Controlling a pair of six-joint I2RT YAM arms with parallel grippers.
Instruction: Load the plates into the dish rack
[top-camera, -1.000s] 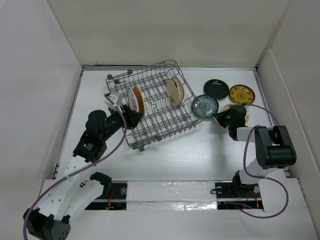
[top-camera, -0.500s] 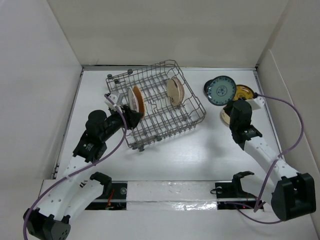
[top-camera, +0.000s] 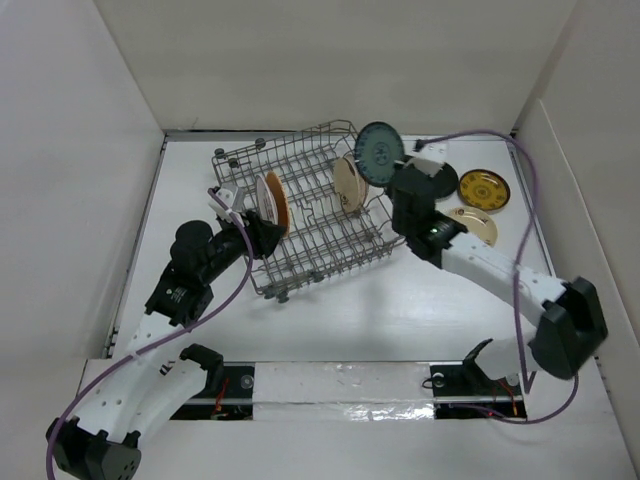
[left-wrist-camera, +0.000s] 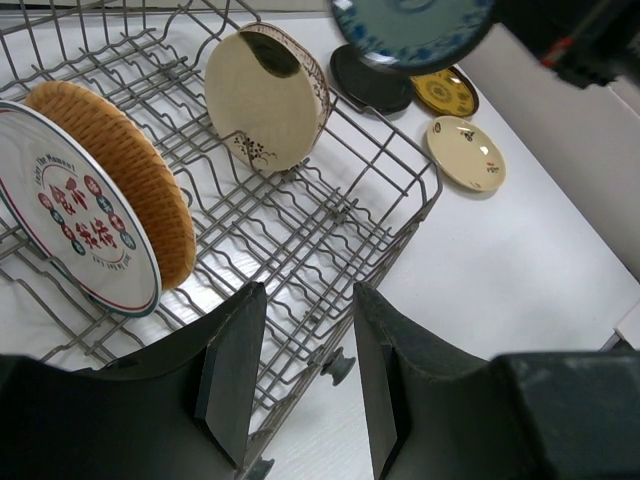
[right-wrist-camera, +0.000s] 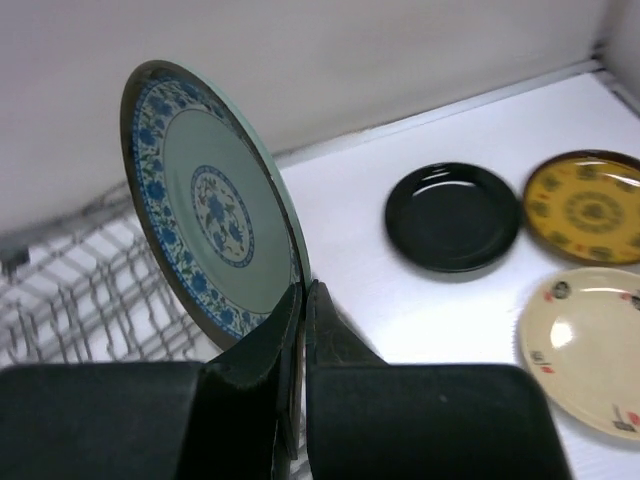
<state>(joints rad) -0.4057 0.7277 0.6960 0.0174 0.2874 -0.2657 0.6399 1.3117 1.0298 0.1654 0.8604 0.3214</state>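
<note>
The grey wire dish rack (top-camera: 325, 245) sits tilted at mid table. An orange woven-look plate (top-camera: 278, 200) and a white plate with red marks (top-camera: 264, 203) stand in its left side, and a cream plate (top-camera: 350, 182) stands at its right. My right gripper (top-camera: 396, 176) is shut on the rim of a teal patterned plate (top-camera: 380, 152) and holds it upright above the rack's far right corner. The right wrist view shows the plate (right-wrist-camera: 205, 205) in the shut gripper (right-wrist-camera: 303, 295). My left gripper (left-wrist-camera: 308, 300) is open and empty over the rack's near left edge.
Three plates lie on the table right of the rack: glossy black (right-wrist-camera: 452, 215), yellow with dark pattern (top-camera: 484, 188), and cream-gold (top-camera: 478, 225). White walls enclose the table on the left, back and right.
My right gripper has lifted the teal plate off the table and carried it left to above the rack's far right corner. The left arm has not moved.
</note>
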